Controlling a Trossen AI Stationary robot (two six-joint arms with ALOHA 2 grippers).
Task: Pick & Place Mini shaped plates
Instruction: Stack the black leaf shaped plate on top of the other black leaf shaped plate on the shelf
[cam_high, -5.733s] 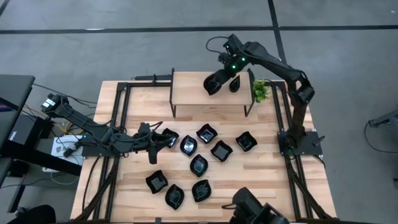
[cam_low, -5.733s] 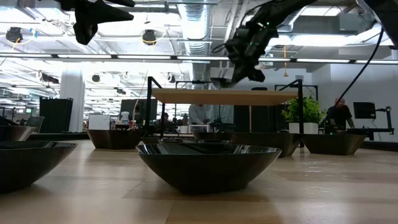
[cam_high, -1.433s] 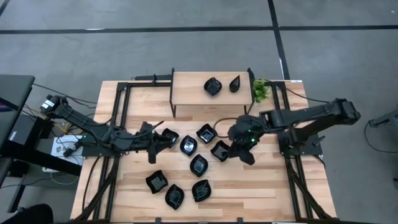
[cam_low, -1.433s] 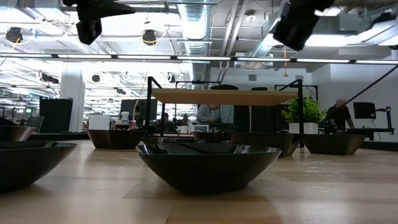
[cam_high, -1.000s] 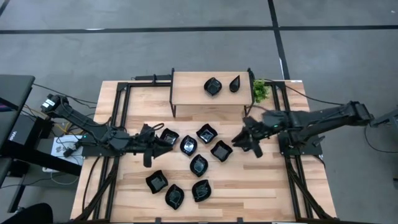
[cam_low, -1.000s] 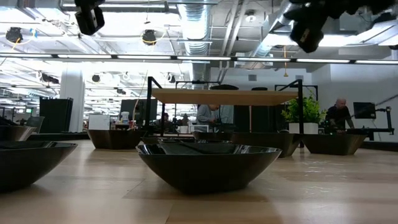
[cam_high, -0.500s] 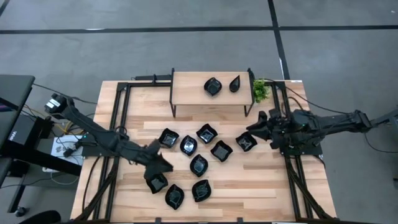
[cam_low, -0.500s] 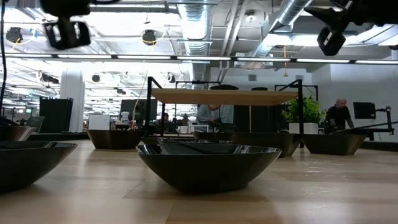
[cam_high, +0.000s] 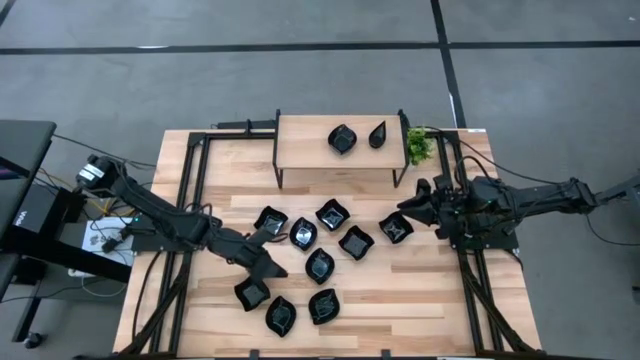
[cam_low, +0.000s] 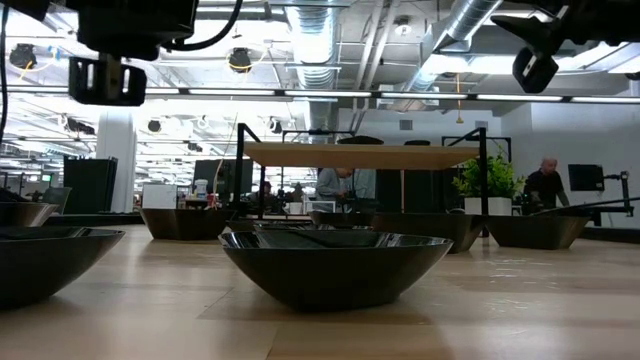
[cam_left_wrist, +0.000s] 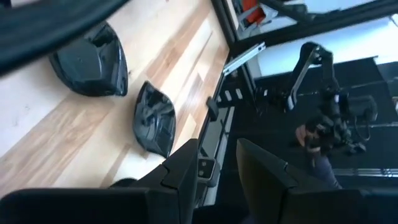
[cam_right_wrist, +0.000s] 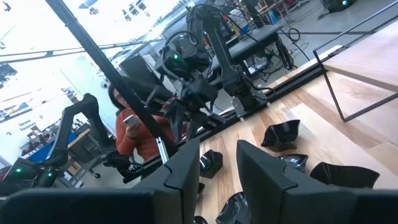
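Nine mini shaped plates (cam_high: 320, 265) lie loosely clustered on the middle of your counter (cam_high: 420, 290), and two more sit on the raised shelf (cam_high: 305, 145) at the far edge. At the left, your left arm reaches in from the counter's left side. The left gripper (cam_high: 268, 268) hangs over the near-left part of the cluster, just beside the plate at (cam_high: 252, 293) and not touching it. In the left wrist view its fingers (cam_left_wrist: 183, 168) stand apart with nothing between them, and two plates lie on the wood beyond. Mid-counter, the plates rest apart from each other, all upright with the hollow up. On the shelf, a leaf-like plate (cam_high: 342, 138) sits next to a teardrop plate (cam_high: 377, 134), toward the shelf's right end. A small green plant (cam_high: 418, 146) stands just right of the shelf. At the right, the right gripper (cam_high: 408, 203) hovers near the rightmost plate (cam_high: 396, 228), above it and clear of it. Its fingers (cam_right_wrist: 186, 168) are spread and empty in the right wrist view. A person (cam_right_wrist: 140, 134) in a red top shows beyond the counter.
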